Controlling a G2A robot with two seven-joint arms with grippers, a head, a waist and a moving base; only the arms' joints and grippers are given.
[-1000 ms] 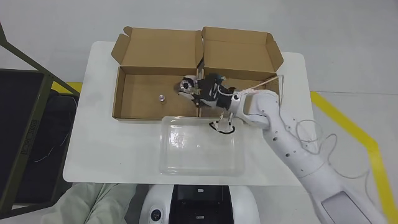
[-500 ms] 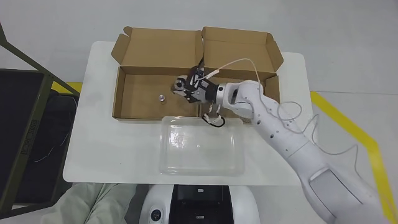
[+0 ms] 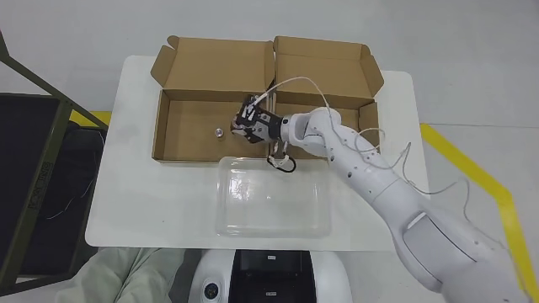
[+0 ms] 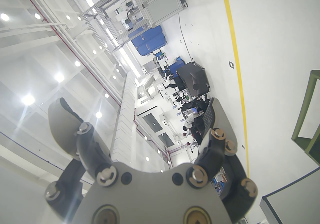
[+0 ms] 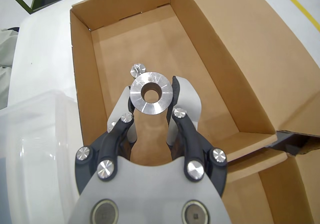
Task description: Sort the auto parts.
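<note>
Worktop (image 3: 135, 185): two open cardboard boxes stand side by side along the far edge, touching. A clear plastic tray (image 3: 223, 194) lies at the near edge in front of them.

Left box (image 3: 160, 135): one small bolt (image 5: 137, 69) lies loose on the floor, about mid-length. Over the right-hand end of this box a metal ring (image 5: 152, 107) hangs clear of the floor, its bore facing the wrist camera.

Right box (image 3: 324, 71): the arm hides most of its floor, so its contents cannot be told.

Handling, as judged: the ring is thick machined metal, so rigid, dense for its size and not fragile. Its rim looks smooth and may slip under a light grip. The soundest hold is across the outer rim, on opposite sides. Released from height, it would likely bounce or roll.

Jaws: the left gripper (image 4: 136, 110) is spread wide and empty, and points out into the hall. The right gripper (image 5: 151, 96) pinches the ring, with one pad on either side of the rim.
</note>
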